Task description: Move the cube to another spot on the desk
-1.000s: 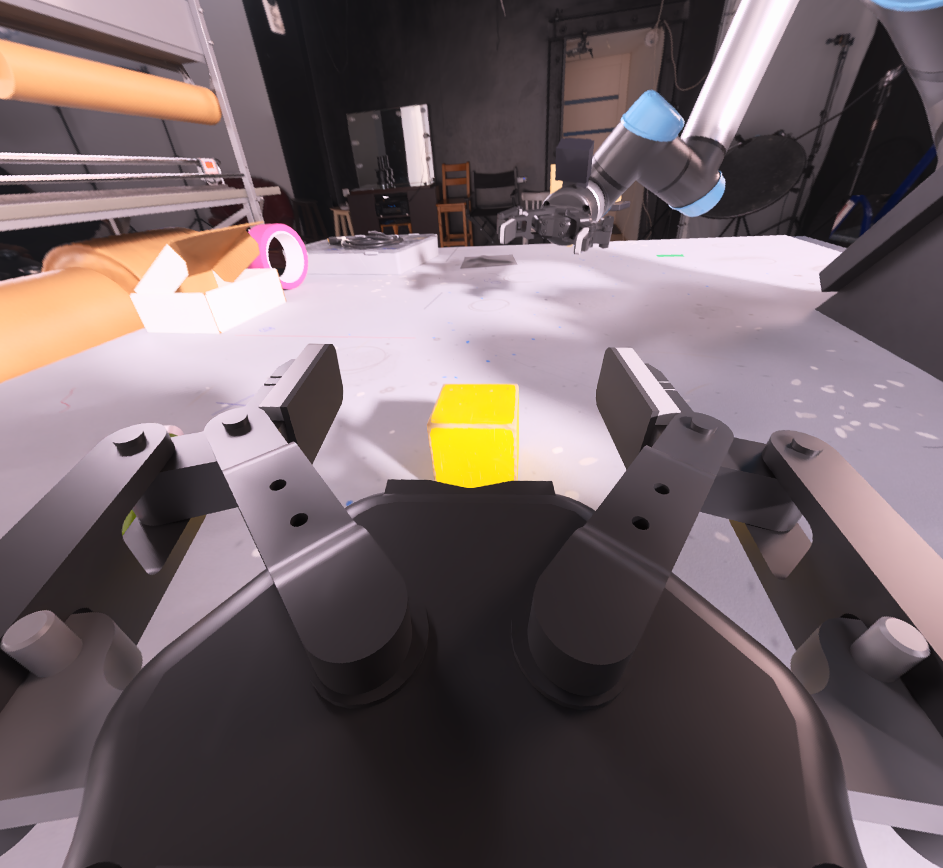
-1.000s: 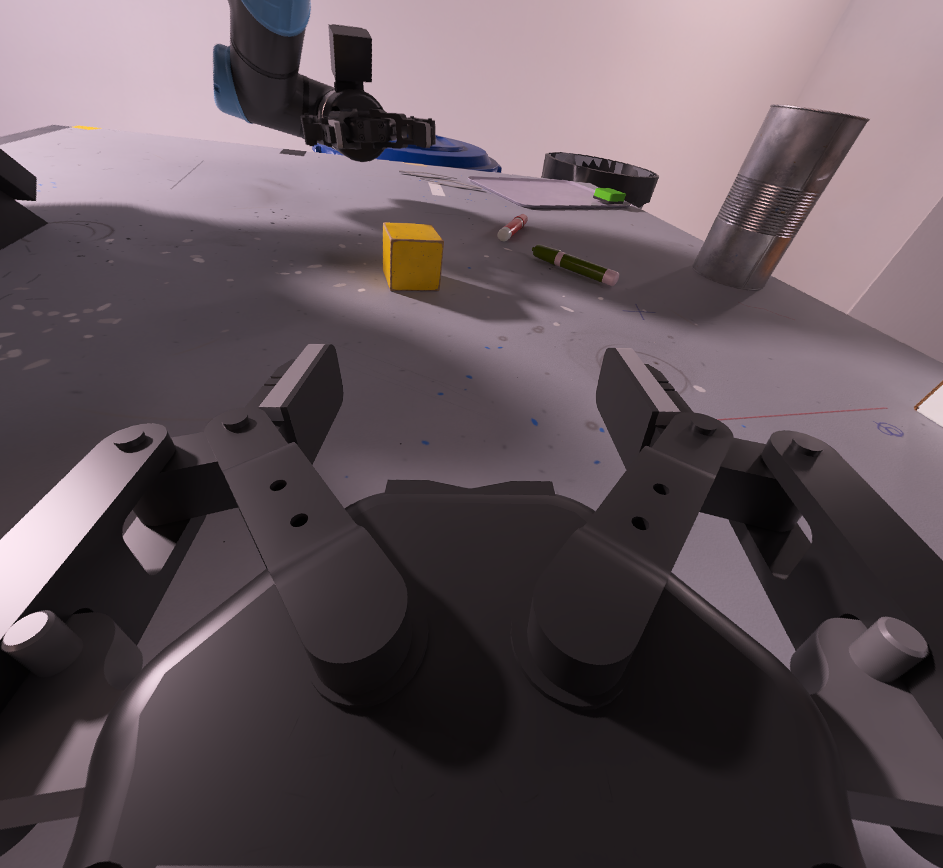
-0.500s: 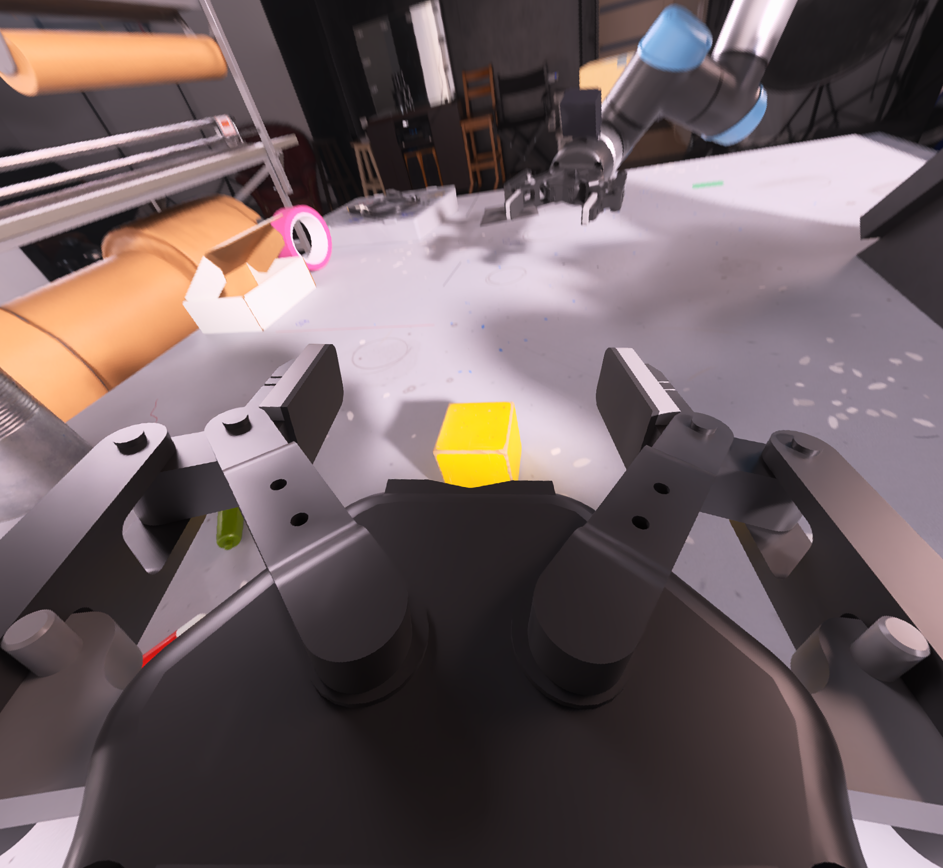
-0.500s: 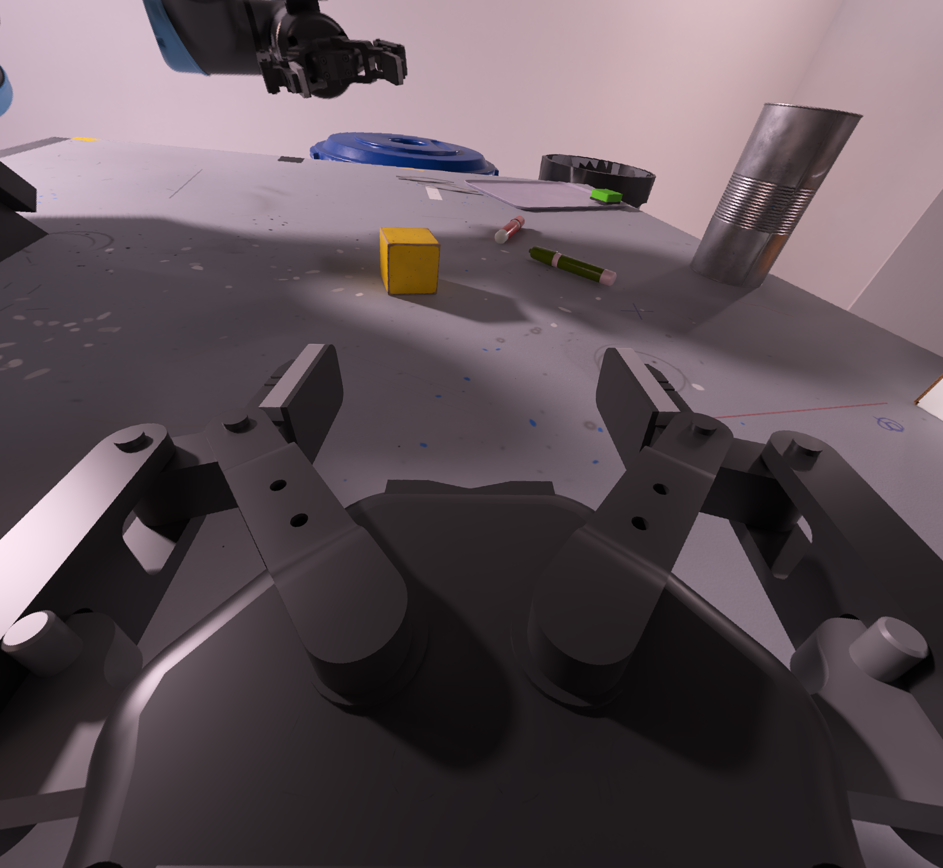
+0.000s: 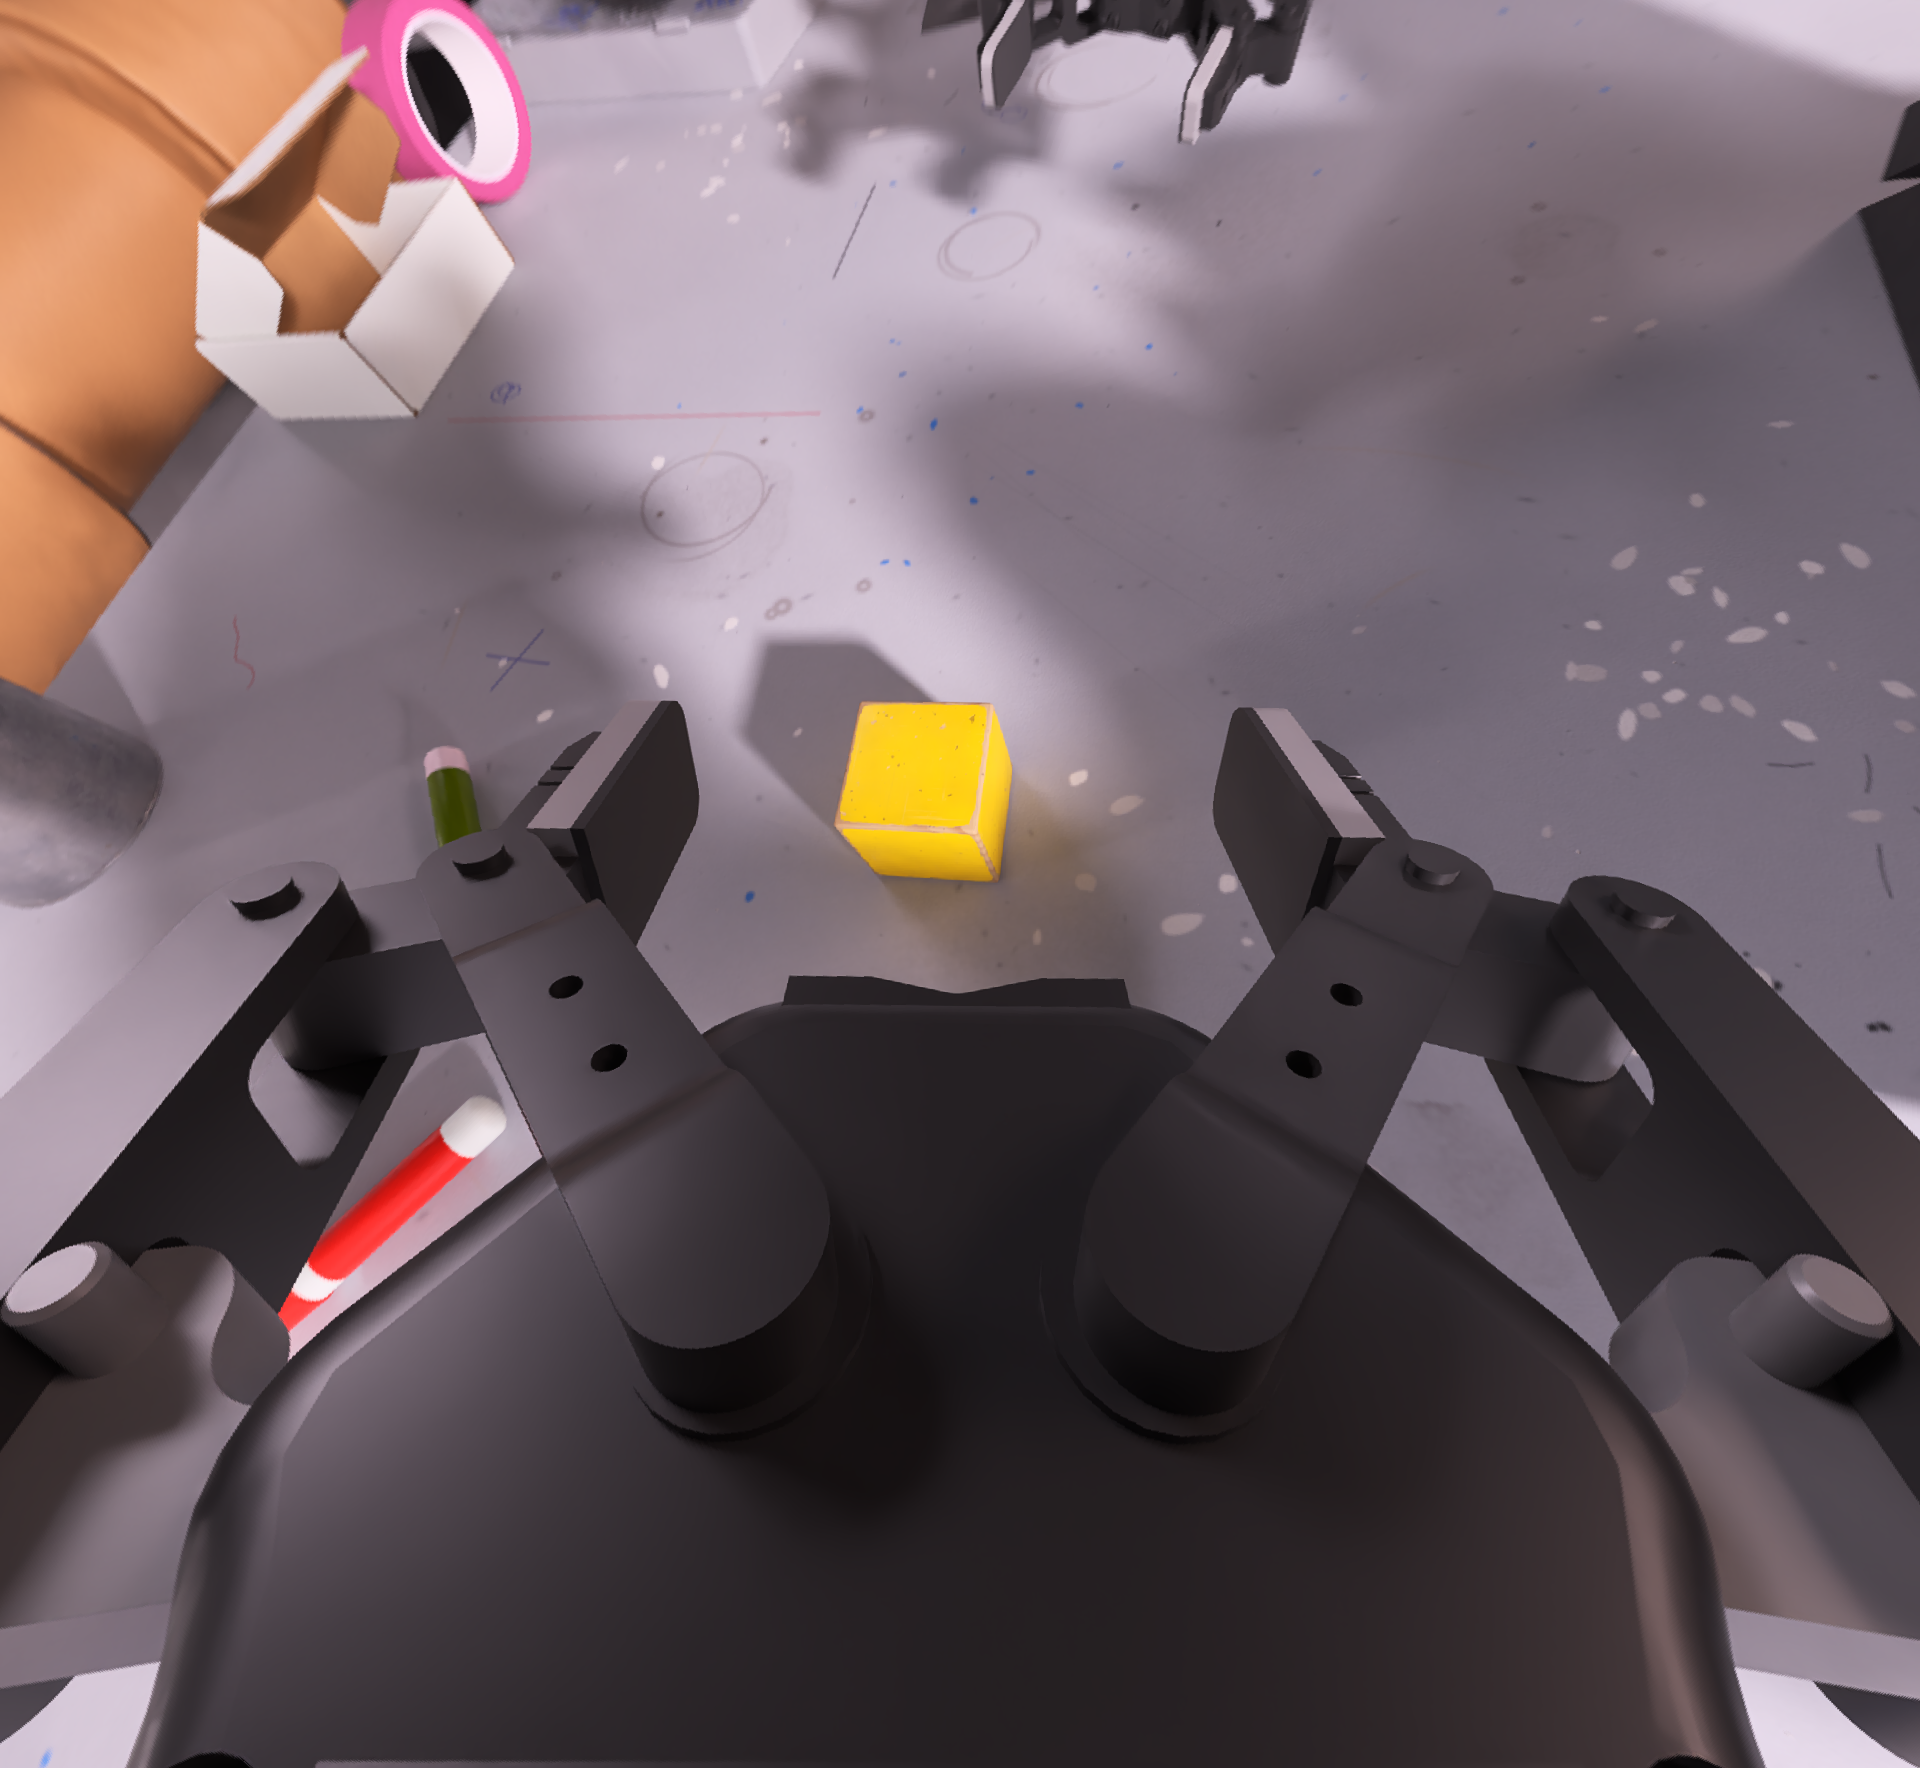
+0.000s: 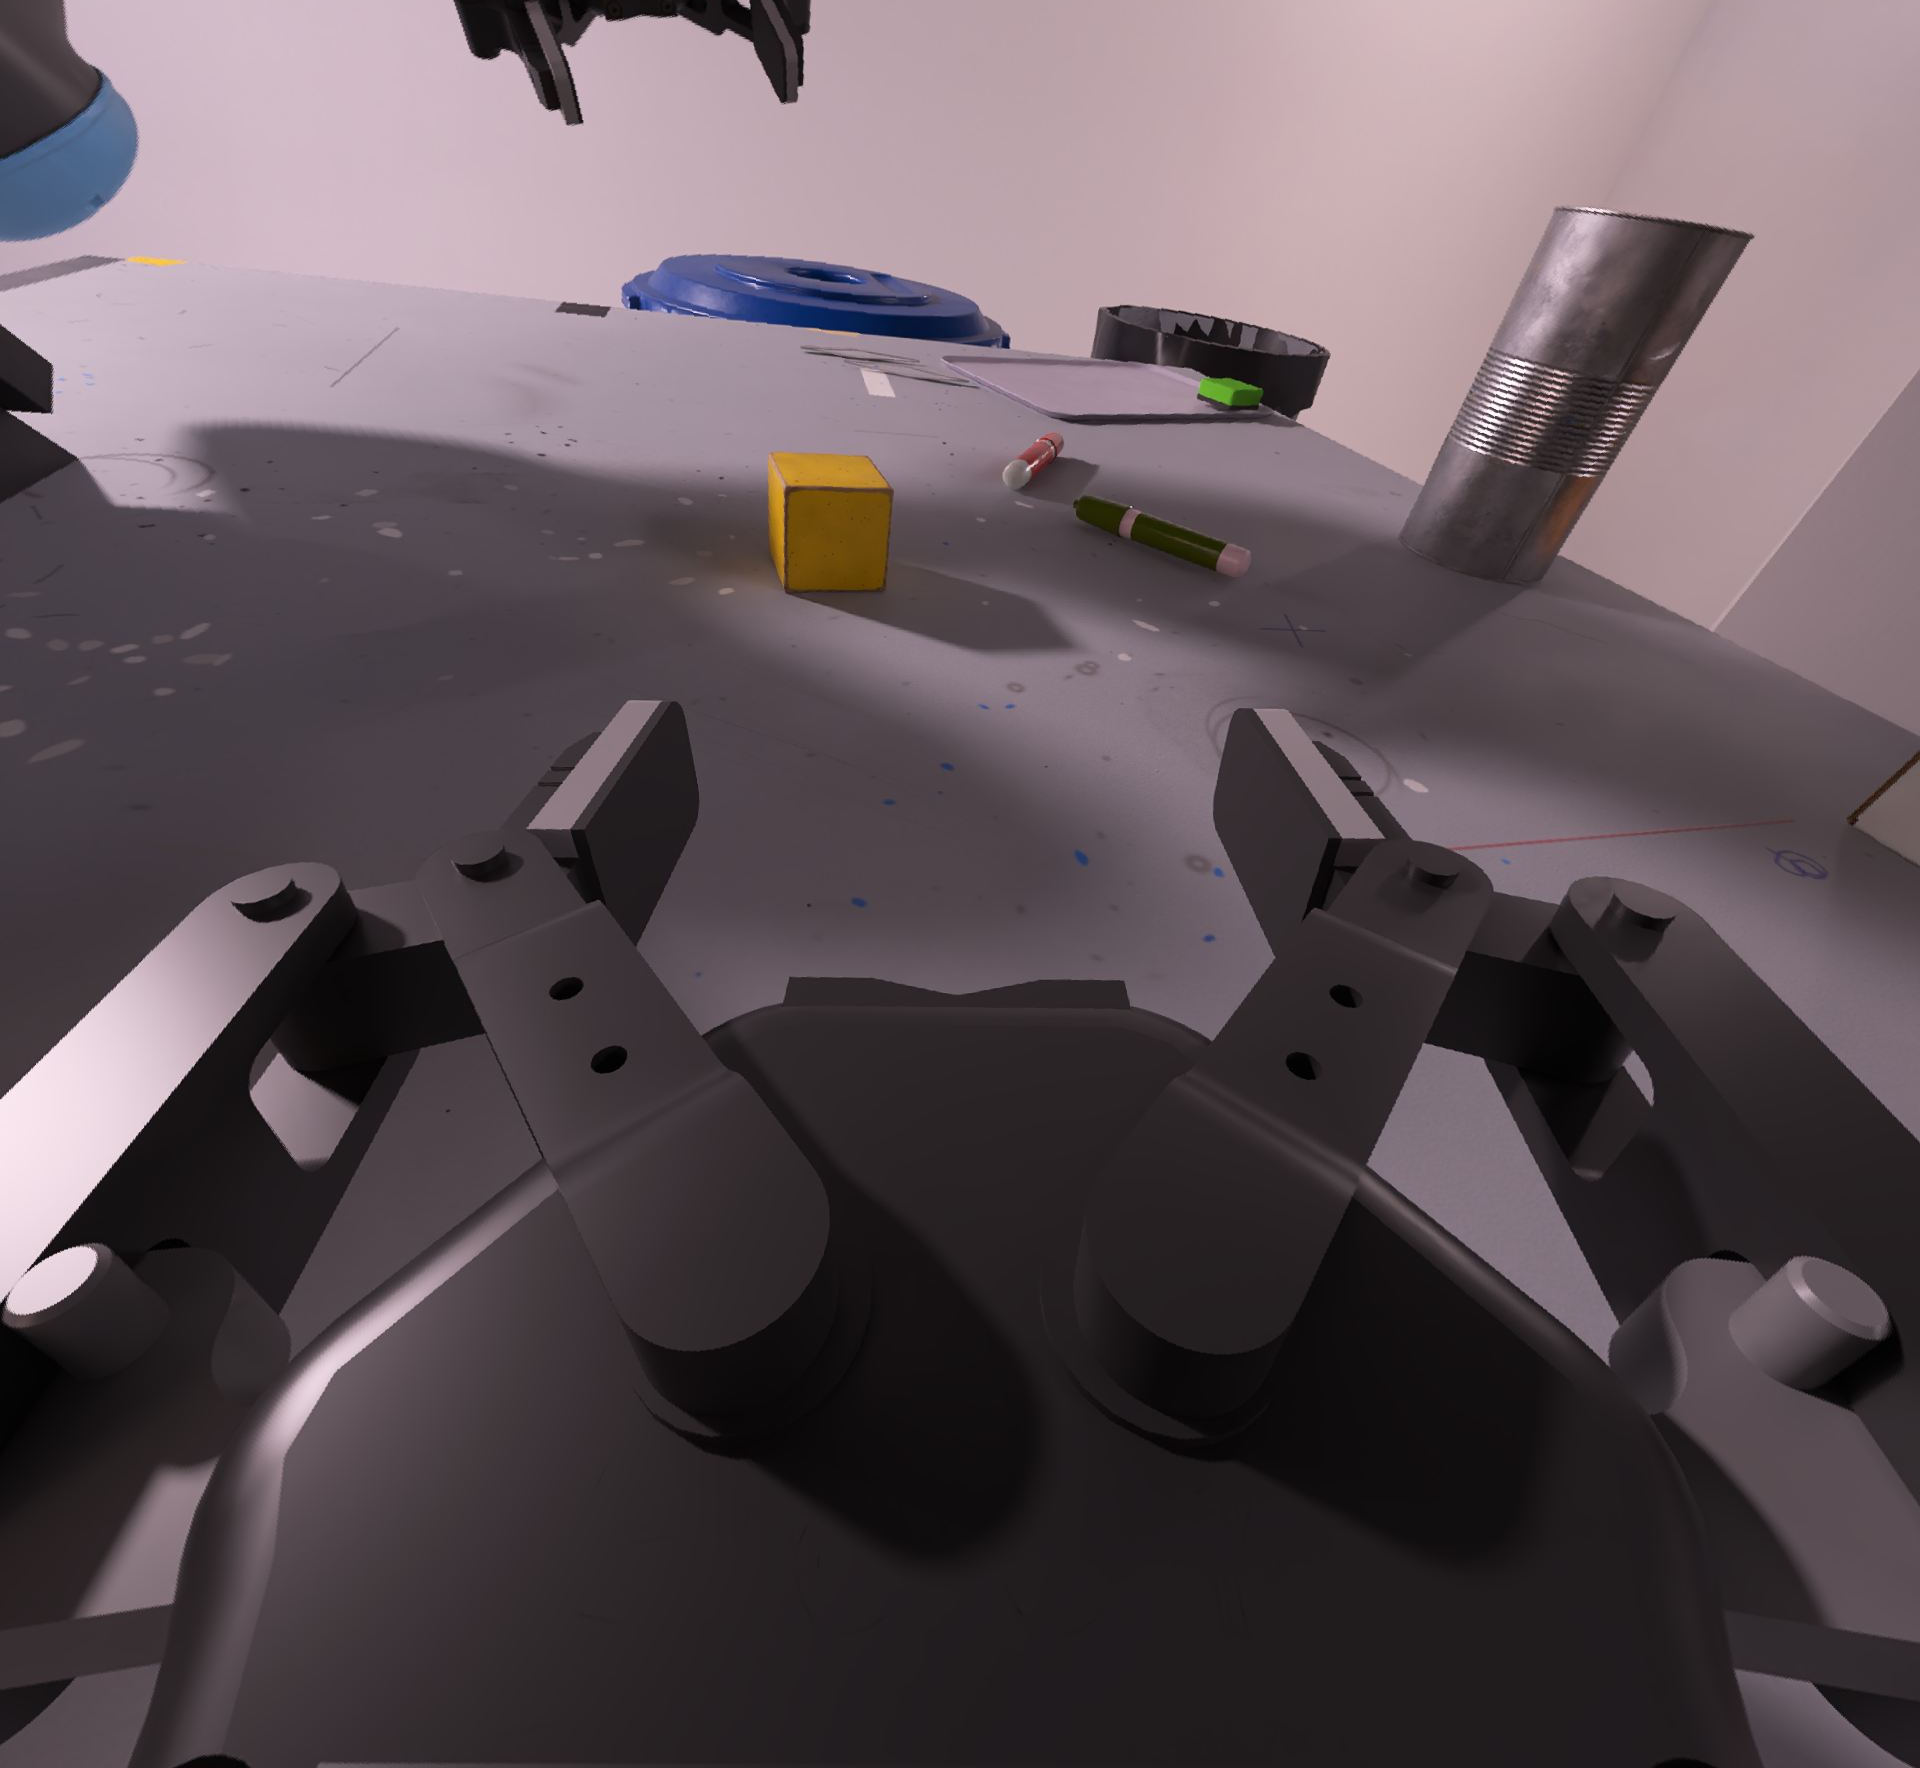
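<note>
A yellow cube (image 5: 924, 790) rests on the grey desk (image 5: 1351, 471). My left gripper (image 5: 951, 762) is open and empty, high above the cube and looking down on it, so the cube appears between its fingers. In the right wrist view the cube (image 6: 829, 521) stands alone on the desk, with the left gripper (image 6: 665, 71) hanging open well above it. My right gripper (image 6: 951, 762) is open and empty, low over the desk some way from the cube; it also shows far off in the left wrist view (image 5: 1101, 71).
A red marker (image 6: 1032, 459) and a green marker (image 6: 1158, 534) lie right of the cube. A metal can (image 6: 1558, 399), blue disc (image 6: 810, 295), black ring (image 6: 1210, 347) and flat pad (image 6: 1081, 383) stand behind. A white box (image 5: 343, 295), pink tape roll (image 5: 447, 92) and brown rolls (image 5: 104, 212) show at left.
My left gripper has risen and tilted downward over the cube, staying open. The cube and my right gripper have not moved.
</note>
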Robot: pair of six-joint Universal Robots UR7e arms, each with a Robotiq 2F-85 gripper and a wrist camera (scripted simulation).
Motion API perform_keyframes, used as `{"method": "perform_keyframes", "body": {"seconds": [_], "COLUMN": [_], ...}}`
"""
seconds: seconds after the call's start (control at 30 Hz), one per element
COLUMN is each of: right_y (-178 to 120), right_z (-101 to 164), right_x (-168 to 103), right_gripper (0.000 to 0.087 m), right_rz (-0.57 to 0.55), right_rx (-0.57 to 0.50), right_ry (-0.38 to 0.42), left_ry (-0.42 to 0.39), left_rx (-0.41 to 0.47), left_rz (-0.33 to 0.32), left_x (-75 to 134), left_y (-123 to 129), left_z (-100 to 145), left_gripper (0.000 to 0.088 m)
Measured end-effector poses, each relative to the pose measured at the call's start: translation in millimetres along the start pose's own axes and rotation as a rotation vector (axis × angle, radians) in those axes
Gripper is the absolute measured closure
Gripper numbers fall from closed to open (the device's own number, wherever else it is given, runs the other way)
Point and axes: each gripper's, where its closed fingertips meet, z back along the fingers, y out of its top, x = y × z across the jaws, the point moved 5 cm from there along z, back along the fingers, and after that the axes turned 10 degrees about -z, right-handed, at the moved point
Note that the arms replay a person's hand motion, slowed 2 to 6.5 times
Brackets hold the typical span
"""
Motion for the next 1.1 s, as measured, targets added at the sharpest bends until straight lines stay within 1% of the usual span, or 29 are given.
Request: {"method": "perform_keyframes", "body": {"seconds": [0.17, 0.33, 0.53, 0.67, 0.77, 0.87, 1.1], "right_y": [0.3, 0.3, 0.1, 0.0, 0.0, 0.1, 0.3], "right_z": [0.3, 0.4, 0.1, 0.0, 0.0, 0.2, 0.5], "right_x": [0.0, -0.1, -0.5, -0.6, -0.6, -0.7, -0.7], "right_gripper": [0.0020, 0.0020, 0.0020, 0.0020, 0.0020, 0.0020, 0.0020], "right_rz": [0.000, 0.002, 0.007, 0.009, 0.009, 0.010, 0.010], "right_rx": [0.004, 0.005, 0.003, 0.002, 0.002, 0.004, 0.008], "right_ry": [0.000, -0.002, -0.004, -0.004, -0.004, -0.004, -0.004], "left_ry": [-0.004, -0.068, -0.108, -0.141, -0.171, -0.198, -0.244], "left_rx": [-0.145, -0.312, -0.551, -0.669, -0.724, -0.757, -0.790], "left_rz": [0.033, 0.049, 0.027, 0.022, 0.035, 0.048, 0.067], "left_x": [-4.6, -2.3, -3.7, -4.6, -5.3, -6.5, -10.9], "left_y": [11.5, 16.0, 6.5, -2.2, -8.0, -13.3, -26.2], "left_z": [-6.9, -19.4, -39.3, -55.3, -67.7, -79.7, -103.3], "left_gripper": [0.0023, 0.0023, 0.0023, 0.0023, 0.0023, 0.0023, 0.0023]}}
